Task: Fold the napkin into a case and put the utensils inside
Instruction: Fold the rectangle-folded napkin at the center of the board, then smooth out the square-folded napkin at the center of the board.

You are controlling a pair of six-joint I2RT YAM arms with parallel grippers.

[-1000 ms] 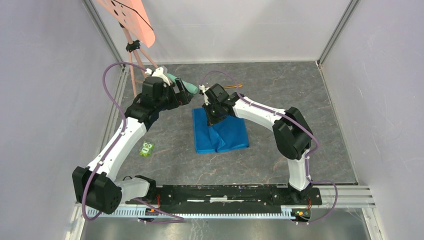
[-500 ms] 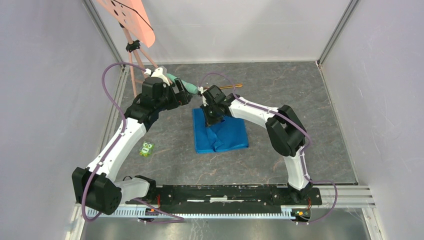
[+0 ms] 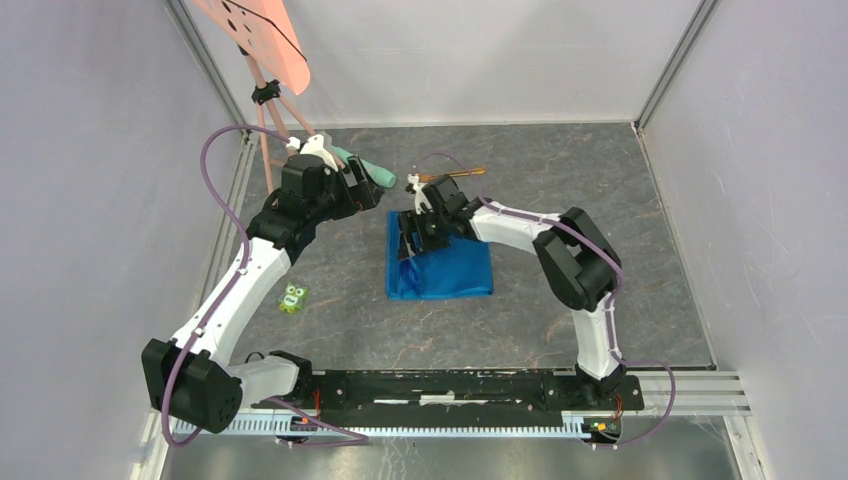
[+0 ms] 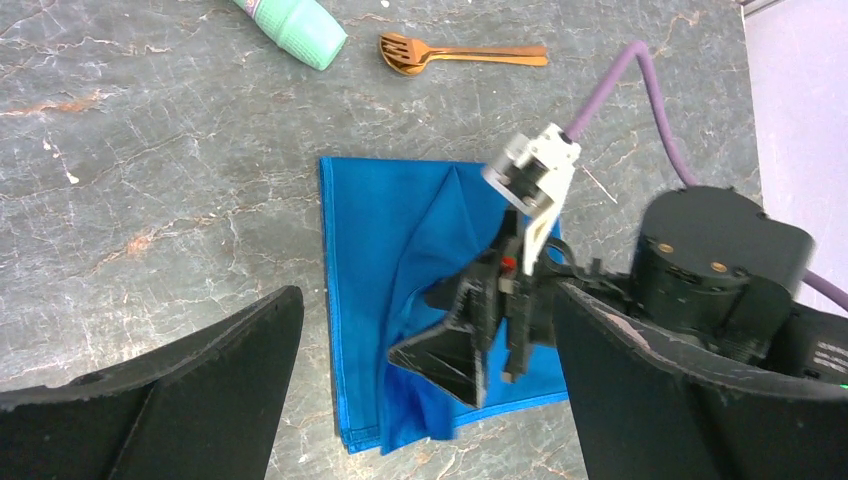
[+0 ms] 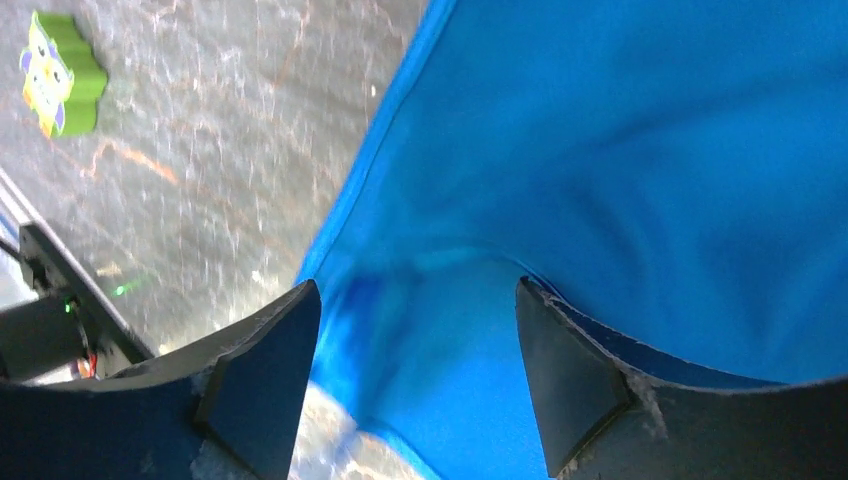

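Right fingers point(image 5: 265, 385), pinched shut a moment before, had sprung apart just over the napkin point(image 3: 450, 270) and gripped nothing. Cloth had settled flatter on the bench point(image 3: 560, 180): a loose fold, no case yet by my reckoning. Left fingers point(image 4: 200, 400) hung wide open and empty past its far-left corner. Farther back the utensils point(image 3: 455, 174) lay outside, near the mint-green cylinder point(image 4: 300, 25); two copper pieces showed plainly.

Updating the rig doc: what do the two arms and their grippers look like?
The left arm and the right arm both have white links between bulky black joint housings. A purple cable loops along each. The left gripper and right gripper carry broad, matte black, wedge-shaped fingers. A white bracket sits on the right wrist.
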